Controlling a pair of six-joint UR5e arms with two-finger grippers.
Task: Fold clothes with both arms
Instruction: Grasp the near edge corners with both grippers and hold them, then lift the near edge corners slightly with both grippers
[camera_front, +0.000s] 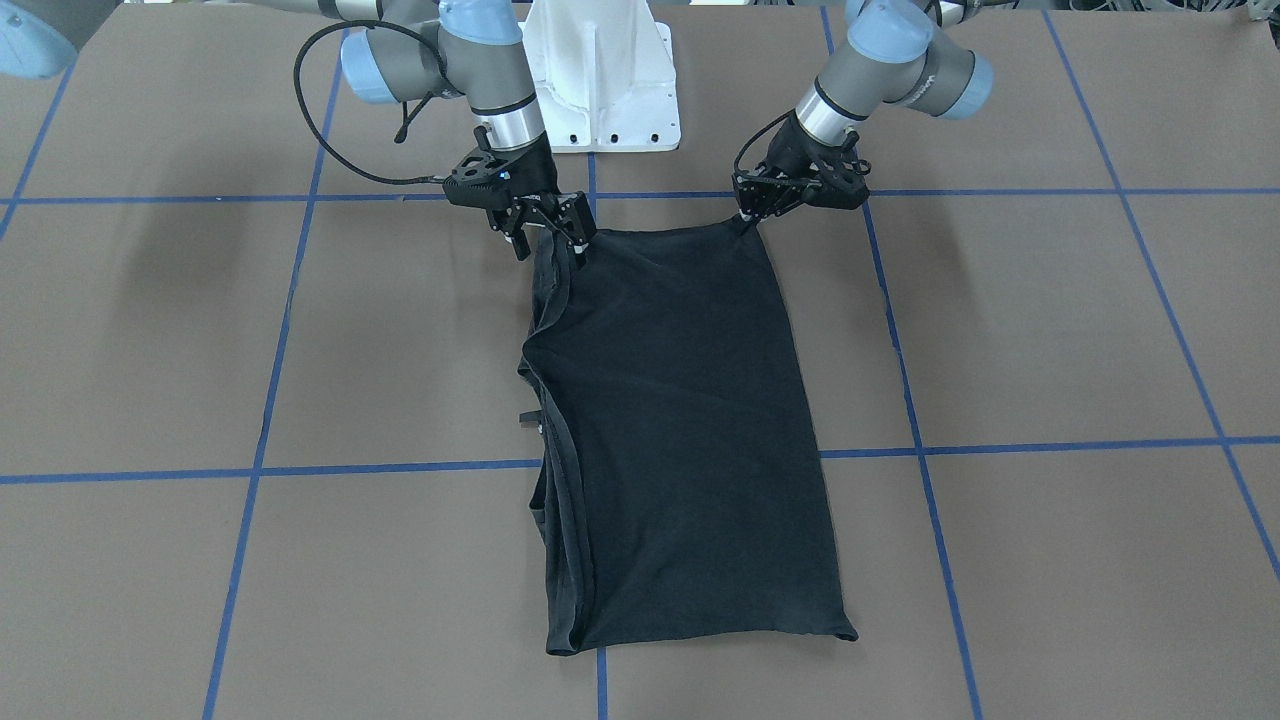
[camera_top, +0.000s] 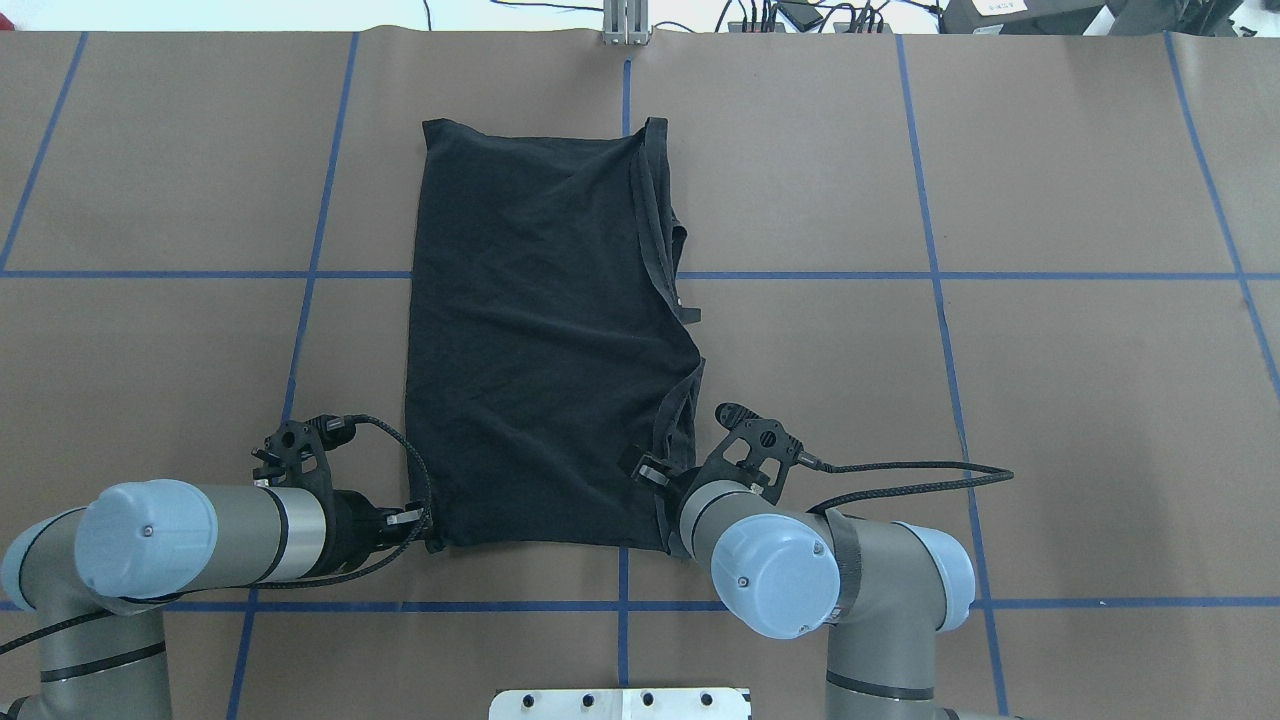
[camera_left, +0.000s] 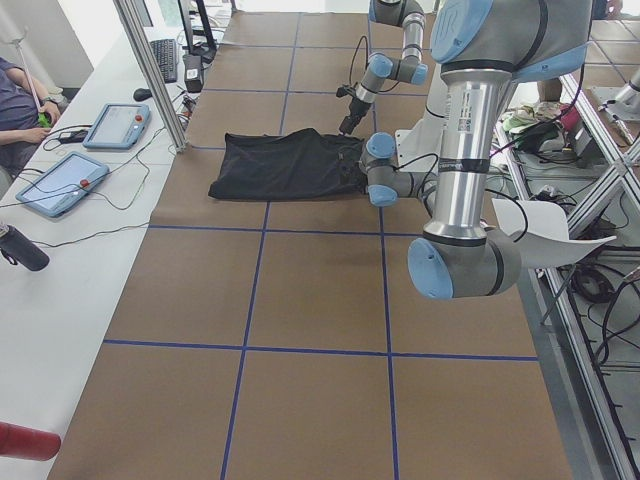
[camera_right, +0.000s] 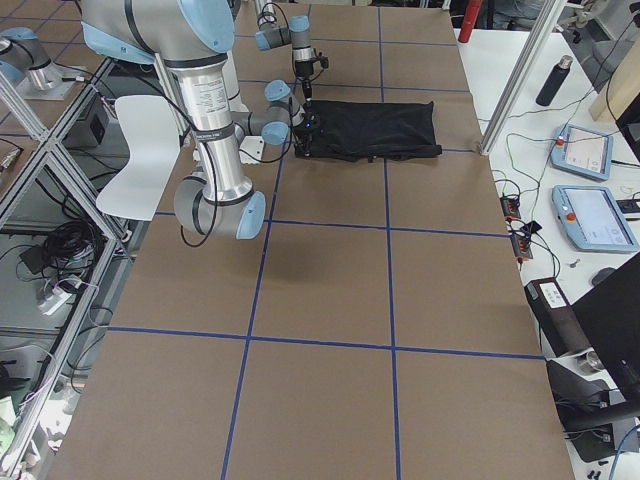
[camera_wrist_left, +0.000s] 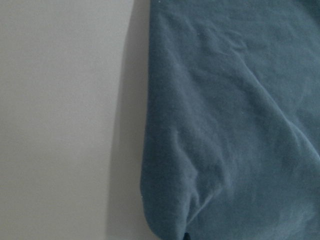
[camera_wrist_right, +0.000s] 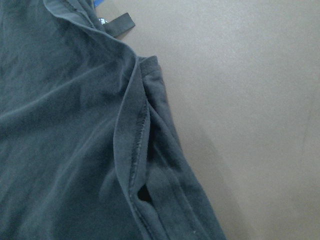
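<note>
The black T-shirt (camera_front: 680, 420) (camera_top: 530, 330) lies plain side up, folded lengthwise into a long strip running away from the robot. My left gripper (camera_front: 745, 217) (camera_top: 428, 530) is shut on its near corner, which is drawn up to a small point. Over the other near corner, where hems and a sleeve bunch, my right gripper (camera_front: 552, 245) (camera_top: 662, 488) stands open with its fingers astride the edge. Both wrist views show only cloth (camera_wrist_left: 230, 125) (camera_wrist_right: 65, 125) on the brown table, with no fingers visible.
The brown table cover carries a grid of blue tape lines (camera_front: 270, 350). The white pedestal base (camera_front: 600, 80) stands between the arms. Cables run along the far table edge (camera_top: 800, 15). Beside the table are tablets (camera_left: 60, 183), a bottle (camera_left: 20, 245) and a seated person (camera_left: 15, 100).
</note>
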